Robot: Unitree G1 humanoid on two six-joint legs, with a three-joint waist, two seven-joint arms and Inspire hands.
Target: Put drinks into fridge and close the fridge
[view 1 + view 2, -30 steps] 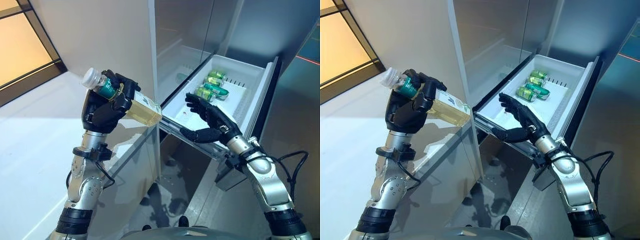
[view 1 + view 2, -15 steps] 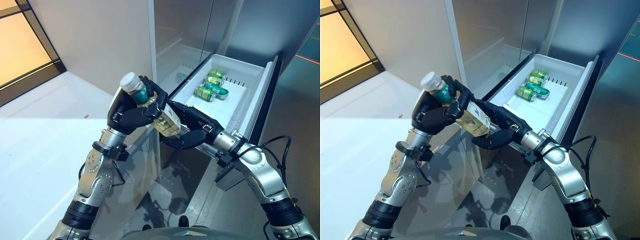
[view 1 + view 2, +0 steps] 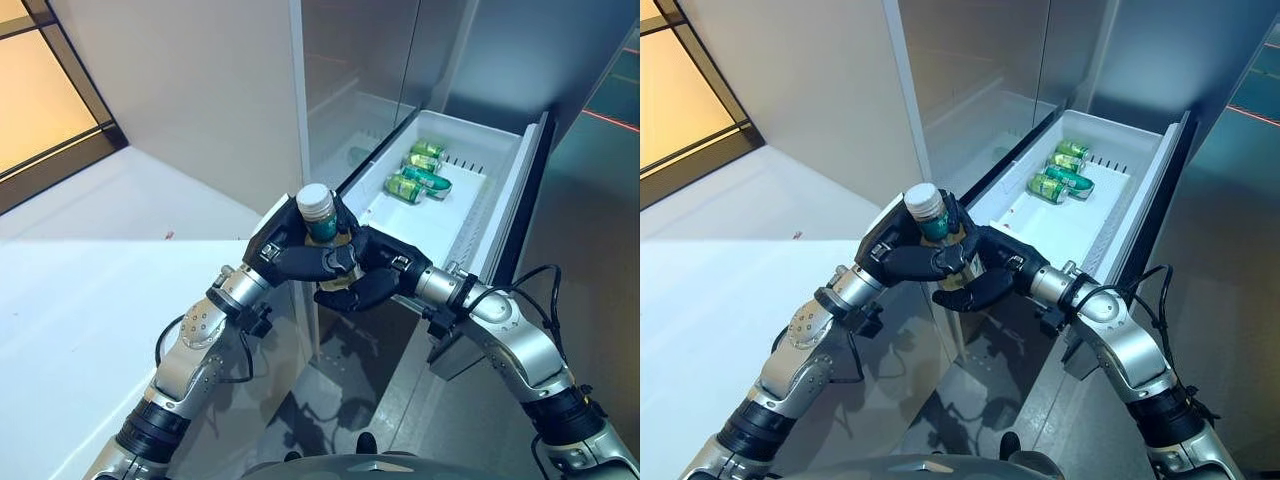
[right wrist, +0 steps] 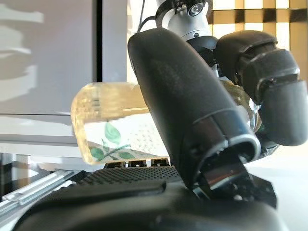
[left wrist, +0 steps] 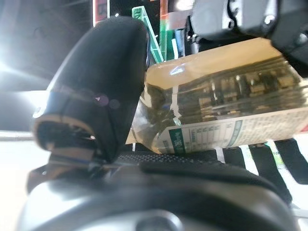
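A clear bottle (image 3: 318, 207) with a white cap, a green label and yellowish drink stands nearly upright between my two hands, just in front of the near corner of the open white fridge drawer (image 3: 445, 215). My left hand (image 3: 290, 258) is curled round its upper part. My right hand (image 3: 378, 283) is open round its lower part from the drawer side. The bottle's body shows past the left thumb in the left wrist view (image 5: 226, 106) and across the right hand's fingers in the right wrist view (image 4: 110, 120). Green cans (image 3: 415, 172) lie at the drawer's far end.
A white counter (image 3: 80, 310) stretches to the left. The fridge's upright grey side panel (image 3: 300, 100) stands behind the hands. The drawer's dark front panel (image 3: 525, 190) juts out to the right. Dark floor (image 3: 340, 390) lies under the drawer.
My left hand has carried the bottle right and down to the drawer's near corner and turned it upright. My right hand has come back from the drawer and reached round the bottle, still open.
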